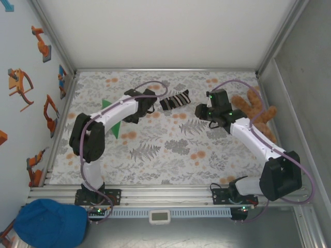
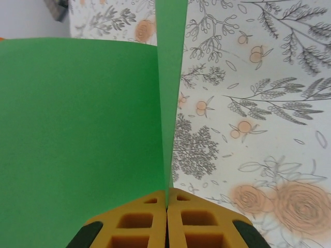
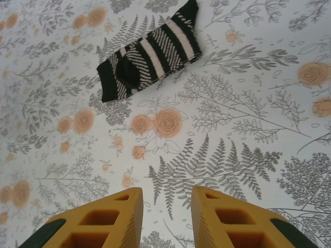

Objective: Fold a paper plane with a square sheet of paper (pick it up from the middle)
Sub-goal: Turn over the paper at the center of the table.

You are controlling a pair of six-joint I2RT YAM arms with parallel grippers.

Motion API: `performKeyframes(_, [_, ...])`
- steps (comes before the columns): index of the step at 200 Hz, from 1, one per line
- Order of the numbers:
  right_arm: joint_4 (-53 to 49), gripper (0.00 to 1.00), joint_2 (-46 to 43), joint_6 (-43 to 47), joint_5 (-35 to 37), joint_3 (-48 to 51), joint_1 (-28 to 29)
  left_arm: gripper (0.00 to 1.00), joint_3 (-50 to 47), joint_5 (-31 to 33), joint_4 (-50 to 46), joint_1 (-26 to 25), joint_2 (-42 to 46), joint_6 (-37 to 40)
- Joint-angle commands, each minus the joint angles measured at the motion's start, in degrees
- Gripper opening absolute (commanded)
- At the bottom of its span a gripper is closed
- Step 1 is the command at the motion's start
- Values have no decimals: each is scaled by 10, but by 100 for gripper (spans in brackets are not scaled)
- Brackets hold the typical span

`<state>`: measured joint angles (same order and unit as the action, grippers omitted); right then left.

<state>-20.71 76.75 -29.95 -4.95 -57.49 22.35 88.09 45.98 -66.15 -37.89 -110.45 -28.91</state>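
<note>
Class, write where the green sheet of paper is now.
In the left wrist view the green sheet of paper is pinched in the left gripper; from above it shows at the table's left side by the left arm, left of the striped sock.

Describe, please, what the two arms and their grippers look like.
Both the left arm and right arm have white links, black joints and a loose purple cable. The left gripper and right gripper have yellow fingers with hollow cells and dark outer edges.
</note>
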Motion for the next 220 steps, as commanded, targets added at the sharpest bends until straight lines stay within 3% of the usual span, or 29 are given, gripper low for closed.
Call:
performKeyframes(1, [-10, 30, -20, -2, 39, 3, -1, 7, 22, 71, -69, -15, -44, -13])
performKeyframes(116, [-3, 30, -12, -14, 32, 13, -3, 7, 93, 74, -70, -62, -232, -42])
performKeyframes(138, [5, 29, -5, -17, 13, 12, -4, 10, 92, 39, -40, -69, -235, -33])
performKeyframes(174, [16, 29, 2, -25, -5, 16, -4, 23, 89, -27, -3, -75, -229, -26])
performKeyframes(220, [20, 29, 4, -32, 0, 19, -3, 35, 84, -115, 32, -88, -175, -27])
